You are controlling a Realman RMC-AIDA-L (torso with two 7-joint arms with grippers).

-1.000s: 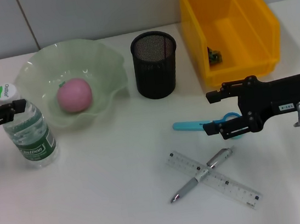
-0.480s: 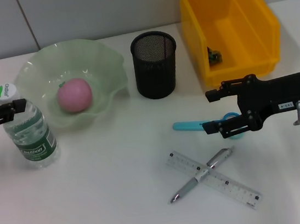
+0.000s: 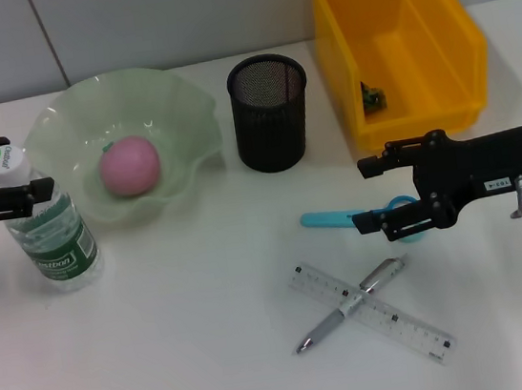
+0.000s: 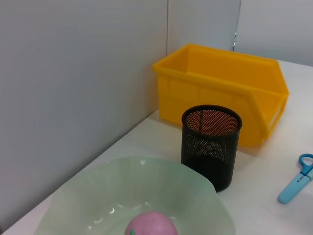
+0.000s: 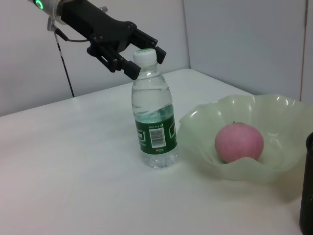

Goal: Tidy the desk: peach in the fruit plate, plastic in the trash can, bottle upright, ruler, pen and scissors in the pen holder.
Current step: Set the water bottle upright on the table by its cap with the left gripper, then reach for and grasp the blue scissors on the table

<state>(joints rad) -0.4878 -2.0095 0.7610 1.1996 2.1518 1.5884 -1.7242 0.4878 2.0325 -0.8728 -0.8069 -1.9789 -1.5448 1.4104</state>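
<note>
Currently the water bottle (image 3: pixel 51 232) is standing upright on the counter (image 3: pixel 184 340) beside the green fruit plate (image 3: pixel 184 119), which is holding the peach (image 3: pixel 128 166). Left claw (image 3: pixel 19 172) is flanking the bottle's white cap, fingers spread, gripping nothing. Right claw (image 3: pixel 369 196) is hovering open over the blue scissors (image 3: pixel 336 218). Pen (image 3: pixel 351 304) is lying crossed with the clear ruler (image 3: pixel 408 323). Mesh pen holder (image 3: pixel 270 112) is sitting near the yellow bin (image 3: pixel 439 85).

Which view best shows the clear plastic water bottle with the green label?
The right wrist view: the clear plastic water bottle stands upright in full side profile, left gripper open around its cap. Head view shows it obliquely from above; left wrist view misses it.
</note>
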